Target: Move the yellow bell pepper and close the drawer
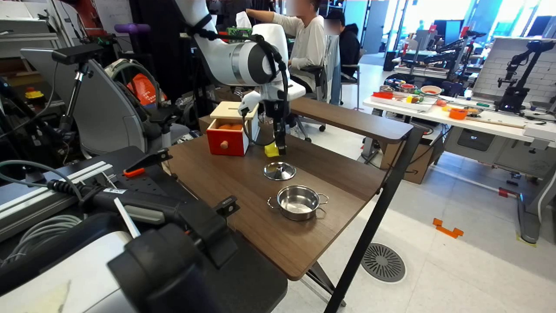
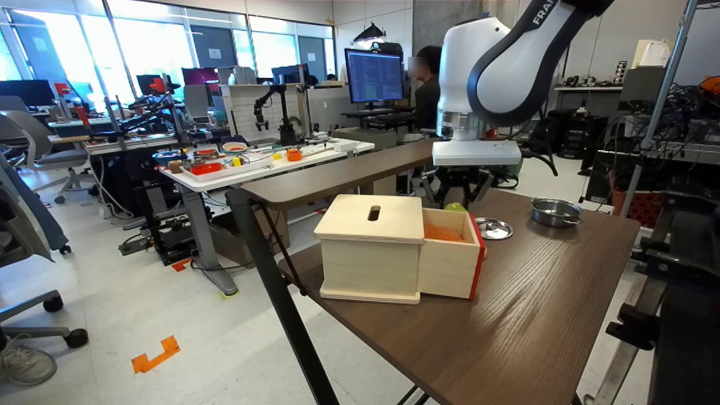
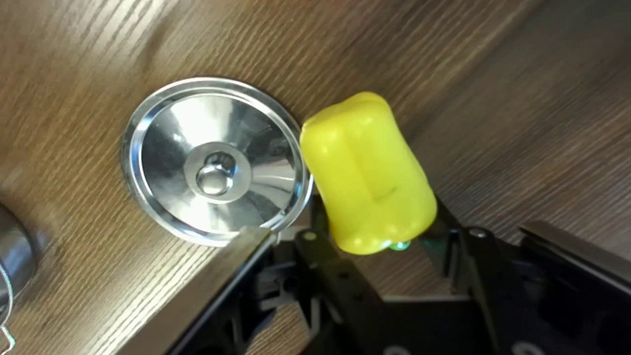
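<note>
Jaws of the gripper (image 3: 379, 212) are clamped on the yellow bell pepper (image 3: 367, 172). The wrist view gives me the fingers (image 3: 319, 217) against opposite sides of one end, with the rest of the pepper projecting past them. A small green spot (image 3: 400, 245) shows at the gripped end. I cannot tell whether the pepper bears on the table (image 1: 243, 187).

Adjacent item: metal lid (image 3: 217, 148), flat on the table, knob (image 3: 215, 178) upward. In the wrist view the pepper overlaps the lid's rim; in an exterior view I see the pepper (image 1: 271, 151) apart from it.

Drawer unit: the drawer (image 1: 215, 141) is near the gripper and extends from its housing (image 2: 368, 270) in both exterior views. Its red front carries a round wooden pull (image 1: 224, 144). Orange contents (image 2: 442, 232) sit inside; I cannot identify them. The pepper is outside the drawer. The housing has a pale top with a slot (image 2: 373, 212).

Two-handled metal pot (image 1: 299, 203): upright on the table, past the lid from the drawer.

Robot arm (image 2: 512, 73): positioned over the table. A raised shelf (image 1: 347, 119) runs along one table edge. Well apart, in an exterior view, I note a person in a white top (image 1: 309, 43).
</note>
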You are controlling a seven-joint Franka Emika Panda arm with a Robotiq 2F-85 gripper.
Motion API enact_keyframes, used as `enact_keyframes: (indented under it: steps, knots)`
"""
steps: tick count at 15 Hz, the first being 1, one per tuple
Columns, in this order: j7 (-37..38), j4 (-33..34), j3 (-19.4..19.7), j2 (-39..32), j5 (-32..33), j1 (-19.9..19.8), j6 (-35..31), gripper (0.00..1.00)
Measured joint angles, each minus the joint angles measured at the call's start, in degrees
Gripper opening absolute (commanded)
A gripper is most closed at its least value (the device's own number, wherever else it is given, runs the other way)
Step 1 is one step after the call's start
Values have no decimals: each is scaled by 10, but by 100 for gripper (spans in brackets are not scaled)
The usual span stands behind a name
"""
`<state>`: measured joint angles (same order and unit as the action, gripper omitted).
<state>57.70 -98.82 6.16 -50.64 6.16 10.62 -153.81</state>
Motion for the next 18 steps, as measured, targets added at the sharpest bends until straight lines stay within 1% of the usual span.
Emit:
enact_keyframes:
  steps: [2, 4, 9, 13, 15, 18]
  knots:
    - [-32, -22, 0, 22, -10, -5, 0, 23]
    - [-67, -58, -1, 55, -13, -11, 0, 23]
    - [-157, -194, 0, 167, -19, -35, 0, 23]
    - [-192, -302, 13, 241, -19, -42, -3, 23]
    - [-197, -339, 24, 256, -19, -43, -20, 23]
    - [-199, -367, 35, 251, -19, -43, -55, 23]
